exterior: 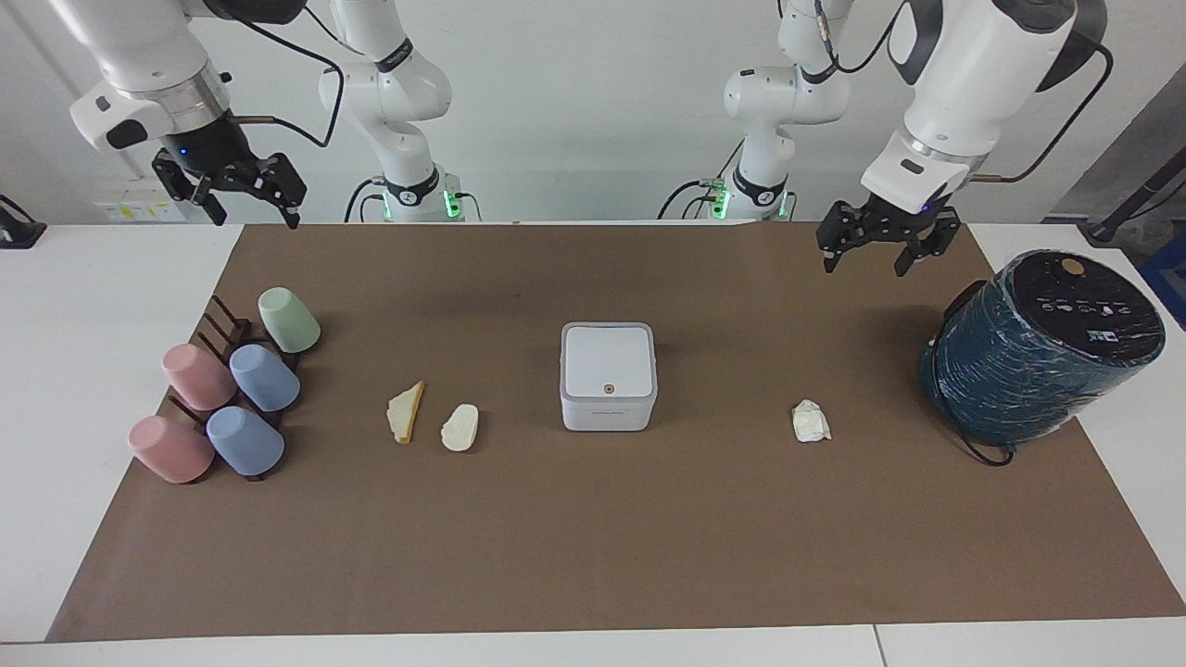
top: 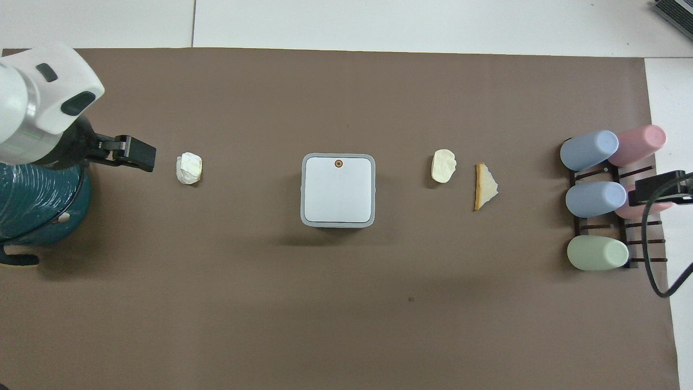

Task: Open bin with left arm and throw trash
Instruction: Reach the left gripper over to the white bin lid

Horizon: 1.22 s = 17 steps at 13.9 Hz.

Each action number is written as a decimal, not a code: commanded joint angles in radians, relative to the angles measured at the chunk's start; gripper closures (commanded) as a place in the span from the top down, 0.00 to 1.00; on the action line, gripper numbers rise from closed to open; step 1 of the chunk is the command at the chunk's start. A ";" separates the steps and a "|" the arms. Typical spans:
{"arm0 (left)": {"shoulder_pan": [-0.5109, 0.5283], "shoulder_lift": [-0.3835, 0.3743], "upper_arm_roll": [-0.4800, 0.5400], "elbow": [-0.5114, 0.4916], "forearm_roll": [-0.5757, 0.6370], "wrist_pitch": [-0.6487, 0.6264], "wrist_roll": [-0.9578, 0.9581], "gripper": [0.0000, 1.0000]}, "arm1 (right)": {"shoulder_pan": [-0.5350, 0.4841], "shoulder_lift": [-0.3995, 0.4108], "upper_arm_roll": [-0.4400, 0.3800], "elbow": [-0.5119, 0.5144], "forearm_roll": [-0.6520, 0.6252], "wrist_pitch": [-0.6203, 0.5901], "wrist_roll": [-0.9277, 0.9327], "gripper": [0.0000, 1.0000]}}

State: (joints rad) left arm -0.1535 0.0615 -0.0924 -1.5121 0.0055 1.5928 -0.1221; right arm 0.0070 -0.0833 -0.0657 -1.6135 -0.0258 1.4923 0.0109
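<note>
The white bin (exterior: 608, 375) stands mid-table with its lid shut; in the overhead view the bin (top: 338, 189) shows its orange dot on the lid. The paper wad (exterior: 811, 421) (top: 189, 168) lies toward the left arm's end. The cream lump (exterior: 460, 427) (top: 443, 166) and the yellow wedge (exterior: 406, 412) (top: 484, 186) lie toward the right arm's end. My left gripper (exterior: 864, 264) (top: 135, 154) is open and empty, raised over the mat between the teal cylinder and the wad. My right gripper (exterior: 257, 218) (top: 663, 189) is open, and that arm waits raised over the cup rack.
A big dark teal cylinder (exterior: 1042, 347) (top: 32, 200) lies at the left arm's end of the brown mat (exterior: 593, 537). A dark rack with several pastel cups (exterior: 227, 389) (top: 595, 200) stands at the right arm's end.
</note>
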 commanded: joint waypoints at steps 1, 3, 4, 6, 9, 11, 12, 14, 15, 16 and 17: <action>-0.119 -0.028 0.010 -0.040 -0.007 0.053 -0.179 1.00 | -0.007 -0.013 0.003 -0.008 0.017 -0.007 -0.014 1.00; -0.182 -0.034 0.008 -0.078 -0.013 0.094 -0.272 0.69 | -0.007 -0.013 0.003 -0.008 0.017 -0.007 -0.014 1.00; -0.211 -0.043 0.007 -0.109 -0.015 0.134 -0.321 0.57 | -0.007 -0.012 0.003 -0.008 0.017 -0.007 -0.014 1.00; -0.260 -0.055 0.005 -0.164 -0.018 0.211 -0.394 0.46 | -0.007 -0.012 0.003 -0.008 0.018 -0.007 -0.014 1.00; -0.299 -0.040 0.005 -0.209 -0.096 0.317 -0.433 0.00 | -0.007 -0.013 0.003 -0.008 0.018 -0.007 -0.014 1.00; -0.323 -0.016 0.007 -0.224 -0.105 0.389 -0.453 0.00 | -0.007 -0.012 0.003 -0.008 0.018 -0.007 -0.014 1.00; -0.334 0.003 0.007 -0.224 -0.105 0.422 -0.474 0.00 | -0.007 -0.012 0.003 -0.008 0.017 -0.010 -0.017 1.00; -0.345 0.040 0.005 -0.224 -0.107 0.498 -0.504 0.00 | -0.015 -0.013 0.001 -0.008 0.017 -0.009 -0.017 1.00; -0.353 0.056 0.005 -0.224 -0.108 0.528 -0.514 0.00 | -0.015 -0.013 0.003 -0.008 0.018 -0.013 -0.017 1.00; -0.357 0.073 0.005 -0.224 -0.110 0.559 -0.525 0.00 | -0.009 -0.013 0.001 -0.008 0.017 -0.012 -0.017 1.00; -0.357 0.096 0.005 -0.223 -0.111 0.597 -0.537 0.00 | -0.007 -0.013 0.001 -0.006 0.017 -0.012 -0.017 1.00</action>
State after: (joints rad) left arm -0.4917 0.1305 -0.1036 -1.7254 -0.0915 2.1222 -0.6322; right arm 0.0059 -0.0833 -0.0663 -1.6135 -0.0258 1.4920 0.0109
